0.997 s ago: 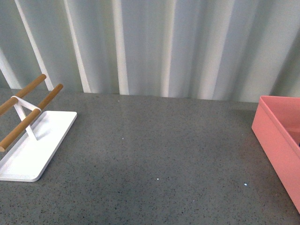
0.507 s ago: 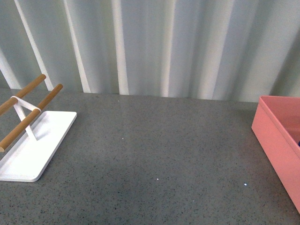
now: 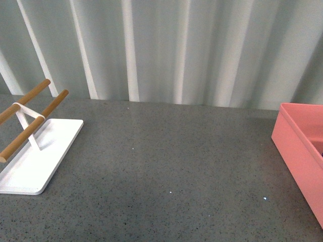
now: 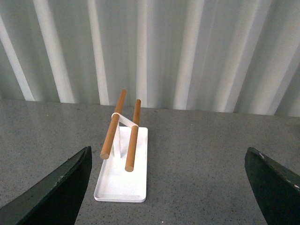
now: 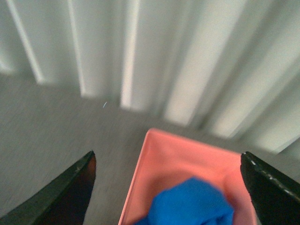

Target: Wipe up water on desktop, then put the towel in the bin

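Right end effector (image 5: 166,187) spread above towel (image 5: 190,204) inside bin (image 5: 164,154).

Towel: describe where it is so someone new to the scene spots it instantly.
Start at the dark grey speckled desktop and go to its right edge, where the salmon-pink bin stands. The towel lies inside that bin, seen clearly only in the right wrist view. It is the only bright royal-blue, soft, bunched thing around; the white tray with wooden rods sits at the far left.

Soft even daylight, faint shadow on the desktop (image 3: 166,151); right wrist view motion-blurred.
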Action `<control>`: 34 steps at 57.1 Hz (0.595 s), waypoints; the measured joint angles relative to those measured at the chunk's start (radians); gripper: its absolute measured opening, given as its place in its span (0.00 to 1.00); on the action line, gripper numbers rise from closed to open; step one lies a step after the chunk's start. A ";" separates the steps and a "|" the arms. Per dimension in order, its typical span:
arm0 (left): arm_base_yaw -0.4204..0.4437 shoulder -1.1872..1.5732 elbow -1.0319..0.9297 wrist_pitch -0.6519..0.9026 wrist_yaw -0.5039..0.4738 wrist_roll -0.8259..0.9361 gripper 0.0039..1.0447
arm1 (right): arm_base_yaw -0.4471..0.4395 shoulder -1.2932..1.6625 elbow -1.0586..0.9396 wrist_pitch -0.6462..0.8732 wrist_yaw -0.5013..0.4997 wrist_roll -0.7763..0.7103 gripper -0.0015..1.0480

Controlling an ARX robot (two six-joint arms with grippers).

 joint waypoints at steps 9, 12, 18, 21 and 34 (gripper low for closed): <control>0.000 0.000 0.000 0.000 -0.001 0.000 0.94 | 0.133 -0.325 -0.254 -0.070 0.117 0.075 0.40; 0.000 0.000 0.000 0.000 0.000 0.000 0.94 | 0.135 -0.364 -0.286 -0.069 0.124 0.084 0.31; 0.000 0.000 0.000 0.000 0.000 0.000 0.94 | 0.137 -0.415 -0.339 -0.065 0.130 0.093 0.09; 0.000 0.000 0.000 0.000 0.000 0.000 0.94 | 0.137 -0.435 -0.360 -0.064 0.131 0.094 0.03; 0.000 0.000 0.000 0.000 0.000 0.000 0.94 | 0.137 -0.509 -0.422 -0.070 0.131 0.097 0.03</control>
